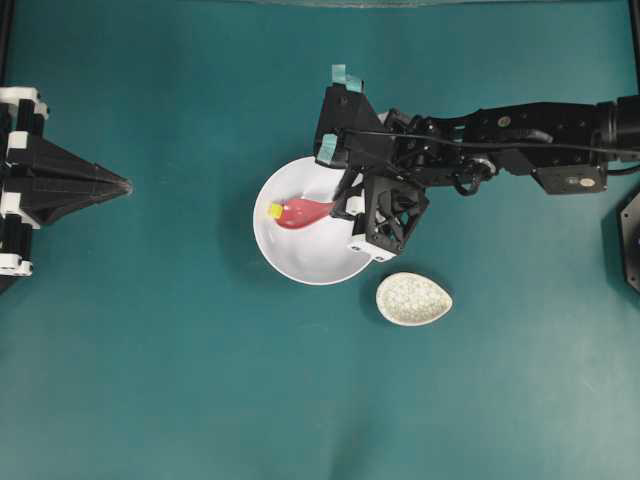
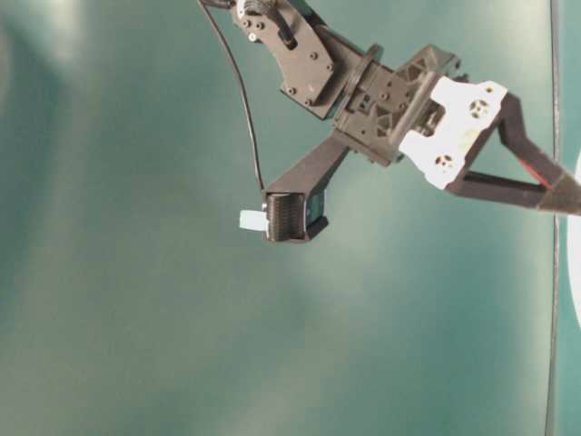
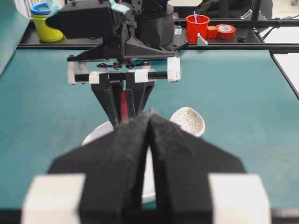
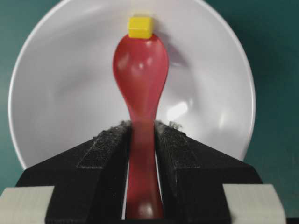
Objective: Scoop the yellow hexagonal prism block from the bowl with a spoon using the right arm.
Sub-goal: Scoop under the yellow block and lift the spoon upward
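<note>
Spoon (image 4: 140, 65) is sitting clamped by its handle in the right claw (image 4: 141, 135), scoop tip touching the yellow hexagonal prism block (image 4: 140, 27) inside the bowl (image 4: 60, 93). Left claw (image 3: 149, 140) is resting with its jaws pressed together, holding nothing.

Risk: block is lying near the far wall; pushing may slide it upslope rather than load it. Bench (image 1: 150, 380) is offering open room; the speckled spoon rest (image 1: 413, 299) is lying just beside the bowl.

Glossy, smooth red spoon (image 4: 140, 70) in a smooth, shiny white bowl (image 4: 60, 93); matt yellow block (image 4: 140, 27); rough, fuzzy black gripper pads (image 4: 177, 144); matt teal tabletop (image 1: 150, 350).
</note>
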Controlling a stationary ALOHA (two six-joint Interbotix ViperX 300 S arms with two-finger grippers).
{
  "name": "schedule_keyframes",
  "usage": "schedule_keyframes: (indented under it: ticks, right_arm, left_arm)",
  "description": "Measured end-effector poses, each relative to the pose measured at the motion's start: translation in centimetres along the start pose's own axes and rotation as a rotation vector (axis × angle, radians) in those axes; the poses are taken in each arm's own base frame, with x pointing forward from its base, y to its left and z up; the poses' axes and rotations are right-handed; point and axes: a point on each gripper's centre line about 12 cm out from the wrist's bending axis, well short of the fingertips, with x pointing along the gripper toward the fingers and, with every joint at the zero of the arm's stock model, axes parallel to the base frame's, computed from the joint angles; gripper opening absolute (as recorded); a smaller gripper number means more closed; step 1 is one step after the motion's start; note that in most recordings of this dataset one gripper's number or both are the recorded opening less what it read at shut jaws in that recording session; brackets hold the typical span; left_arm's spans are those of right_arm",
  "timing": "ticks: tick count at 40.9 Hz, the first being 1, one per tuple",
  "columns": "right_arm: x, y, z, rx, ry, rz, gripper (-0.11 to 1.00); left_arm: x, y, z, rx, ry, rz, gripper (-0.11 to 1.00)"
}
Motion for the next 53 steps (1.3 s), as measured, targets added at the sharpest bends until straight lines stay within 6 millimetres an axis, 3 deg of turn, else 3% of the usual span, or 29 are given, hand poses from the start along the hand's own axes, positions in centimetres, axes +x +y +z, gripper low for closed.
schedule_keyframes:
  ticks: [24,39,53]
  right_arm:
    - [-2.1,0.6,1.2,-0.011,-0.112,0.009,0.24]
    - [-5.6,1.2,1.8,-0.023,-0.294,0.021,0.24]
    - [-9.5,1.5,1.0,-0.030,-0.475,0.030,0.24]
  left_arm:
    - [0.0,0.0,0.0,0.000,0.000,0.000,-0.01]
    - [0.0,0.0,0.0,0.000,0.002,0.002,-0.01]
    - [0.0,0.0,0.0,0.000,0.002,0.000,-0.01]
